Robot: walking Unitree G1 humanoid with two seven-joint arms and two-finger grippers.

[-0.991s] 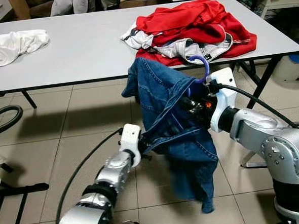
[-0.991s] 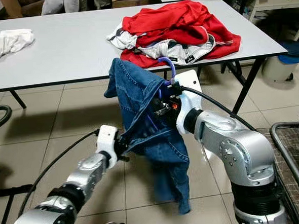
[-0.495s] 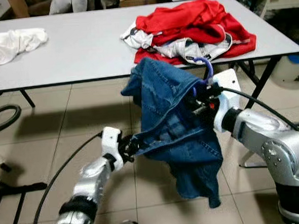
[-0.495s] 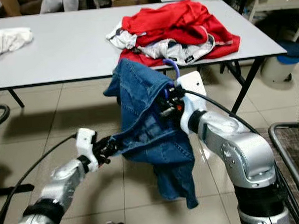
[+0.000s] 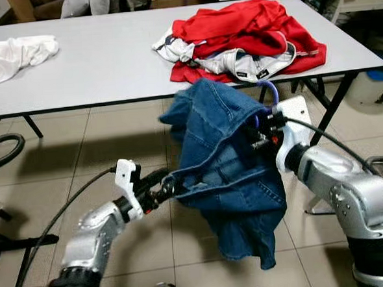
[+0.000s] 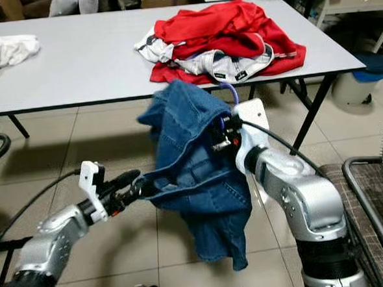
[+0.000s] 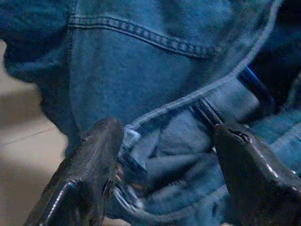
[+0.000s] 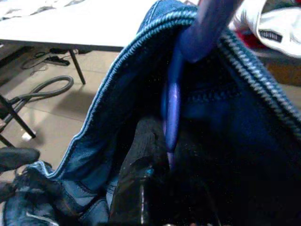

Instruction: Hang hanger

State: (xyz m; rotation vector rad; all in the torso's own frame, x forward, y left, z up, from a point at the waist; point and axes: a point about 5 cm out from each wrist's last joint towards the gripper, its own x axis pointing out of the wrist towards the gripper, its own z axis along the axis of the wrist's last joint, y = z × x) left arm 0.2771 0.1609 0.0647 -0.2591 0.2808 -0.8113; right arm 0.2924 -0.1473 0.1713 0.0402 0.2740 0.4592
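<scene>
A blue denim jacket (image 5: 226, 174) hangs on a purple hanger whose hook (image 5: 271, 90) sticks up out of the collar. My right gripper (image 5: 262, 129) is shut on the hanger's neck (image 8: 171, 117) just under the hook, holding it in front of the table edge. My left gripper (image 5: 163, 183) reaches in from the left at the jacket's lower hem. In the left wrist view its fingers (image 7: 89, 174) stand well apart, and the bunched hem (image 7: 155, 150) lies between them, touching one finger. The hanger's arms are hidden inside the denim.
The grey table (image 5: 95, 65) stands just behind, bearing a pile of red and white clothes (image 5: 249, 29) and a white cloth (image 5: 17, 53). A black hose (image 5: 0, 155) lies on the tiled floor at left. A blue bin (image 5: 380, 83) and a metal frame (image 6: 370, 197) are at right.
My left arm has drawn back to the left, away from the jacket, with its fingertips still at the hem. The jacket and right gripper have shifted slightly right.
</scene>
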